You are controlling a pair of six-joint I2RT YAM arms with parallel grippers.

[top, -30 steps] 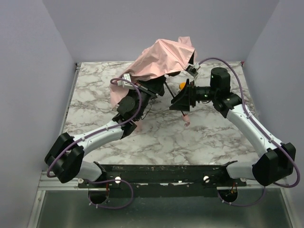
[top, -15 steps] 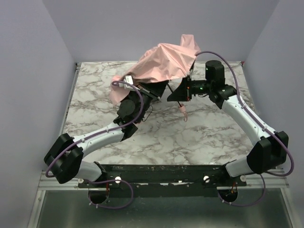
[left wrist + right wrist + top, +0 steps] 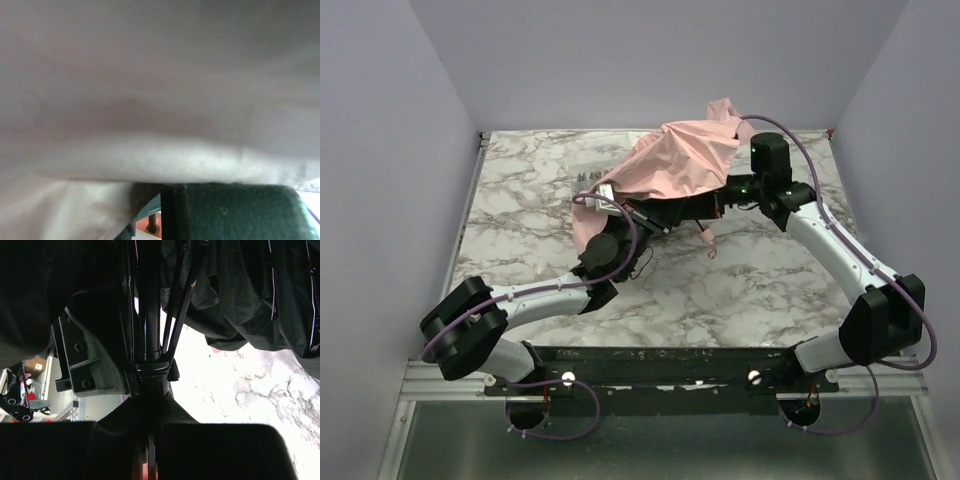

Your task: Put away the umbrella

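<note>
right tool (image 3: 150, 450) clamped tight on umbrella (image 3: 670, 165), frame centre; left tool (image 3: 650, 213) under its fabric, nearly closed.

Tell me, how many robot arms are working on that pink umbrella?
2. The left arm reaches in from the near left, its end under the pink umbrella; the right arm comes from the near right to its right side. None seem hidden.
</note>
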